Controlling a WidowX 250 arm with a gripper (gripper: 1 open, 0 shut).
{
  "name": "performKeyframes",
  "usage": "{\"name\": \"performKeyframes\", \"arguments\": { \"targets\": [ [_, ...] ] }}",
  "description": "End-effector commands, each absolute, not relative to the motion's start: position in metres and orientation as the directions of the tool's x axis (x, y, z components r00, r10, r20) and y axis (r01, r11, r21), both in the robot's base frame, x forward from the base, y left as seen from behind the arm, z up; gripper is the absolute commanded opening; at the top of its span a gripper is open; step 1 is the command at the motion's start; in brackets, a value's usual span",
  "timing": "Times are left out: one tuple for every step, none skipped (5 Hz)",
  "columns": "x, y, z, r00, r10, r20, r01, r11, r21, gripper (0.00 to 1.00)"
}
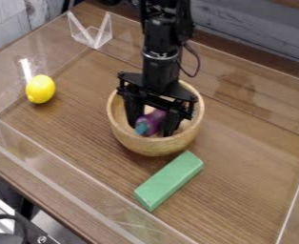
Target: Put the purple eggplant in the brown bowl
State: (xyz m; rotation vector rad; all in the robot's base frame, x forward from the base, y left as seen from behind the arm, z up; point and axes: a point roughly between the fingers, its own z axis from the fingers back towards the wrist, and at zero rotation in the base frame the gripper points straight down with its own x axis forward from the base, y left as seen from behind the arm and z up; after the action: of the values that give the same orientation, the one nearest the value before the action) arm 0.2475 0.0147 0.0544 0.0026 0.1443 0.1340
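Observation:
The brown bowl stands in the middle of the wooden table. Inside it lies the purple eggplant, blue stem end toward the bowl's front left, resting on the bowl's bottom. My gripper points straight down into the bowl right over the eggplant. Its black fingers are spread wide, one on each side of the eggplant, no longer clamped on it. Part of the eggplant is hidden behind the fingers.
A green rectangular block lies in front of the bowl, to its right. A yellow lemon sits at the left. A clear plastic stand is at the back left. Low transparent walls ring the table.

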Motion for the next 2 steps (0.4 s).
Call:
{"name": "performKeyframes", "arguments": {
  "targets": [
    [0.2578, 0.0185, 0.0691, 0.986, 0.146, -0.086, -0.146, 0.989, 0.001, 0.0],
    [0.2579, 0.0204, 0.071, 0.984, 0.154, -0.089, -0.155, 0.988, -0.005, 0.0]
  ]
}}
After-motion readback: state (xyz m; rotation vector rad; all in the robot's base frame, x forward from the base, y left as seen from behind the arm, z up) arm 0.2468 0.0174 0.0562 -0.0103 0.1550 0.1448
